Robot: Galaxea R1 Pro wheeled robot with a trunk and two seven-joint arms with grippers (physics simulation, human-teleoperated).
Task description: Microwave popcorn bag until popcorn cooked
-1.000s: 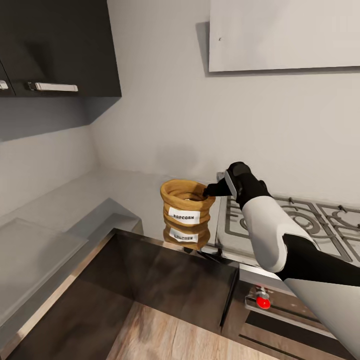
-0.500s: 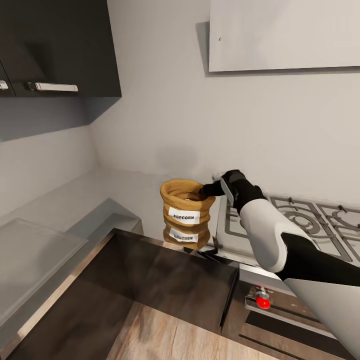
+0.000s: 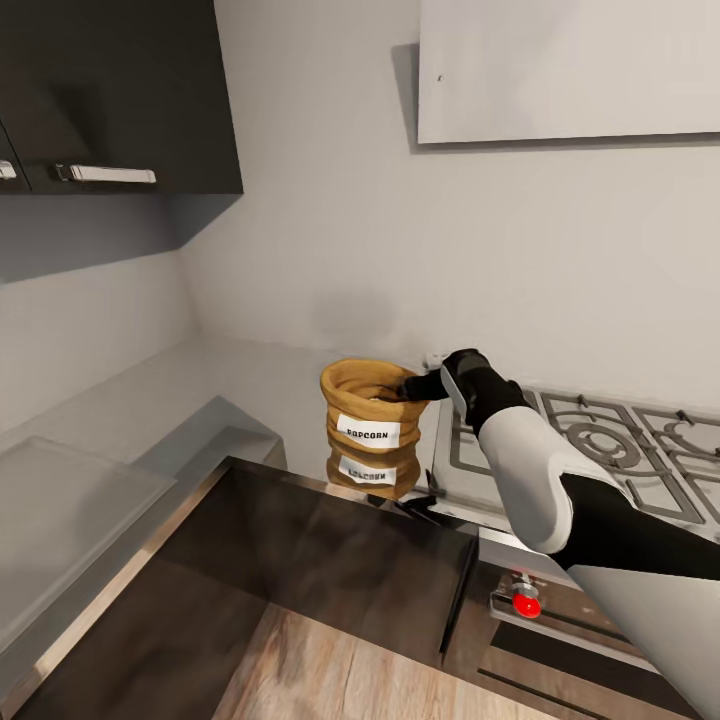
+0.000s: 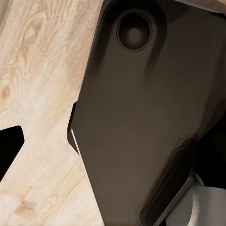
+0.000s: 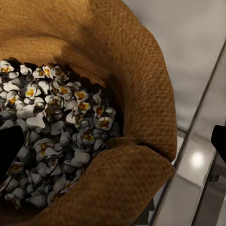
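Note:
The popcorn bag (image 3: 372, 408), a tan sack with a white "POPCORN" label, stands upright on the glossy grey countertop (image 3: 250, 385) beside the hob. My right gripper (image 3: 412, 386) is at the bag's right rim and open. In the right wrist view the bag (image 5: 136, 70) holds white popped kernels (image 5: 61, 136). One dark fingertip (image 5: 9, 150) hangs over the kernels, the other sits outside the rim, and the rolled rim lies between them. My left gripper (image 4: 113, 146) points at the wooden floor, a fingertip (image 4: 9, 146) spread to the edge. The microwave is out of view.
A grated gas hob (image 3: 600, 440) lies right of the bag, under my right arm. Below it is a built-in oven with a red knob (image 3: 526, 604). Dark upper cabinets (image 3: 120, 90) hang at the left, a pale hood (image 3: 570, 70) above. Dark cabinet fronts (image 3: 330, 560) sit below the counter.
My right gripper has moved slightly left and down, still straddling the bag's rim. The bag has not moved.

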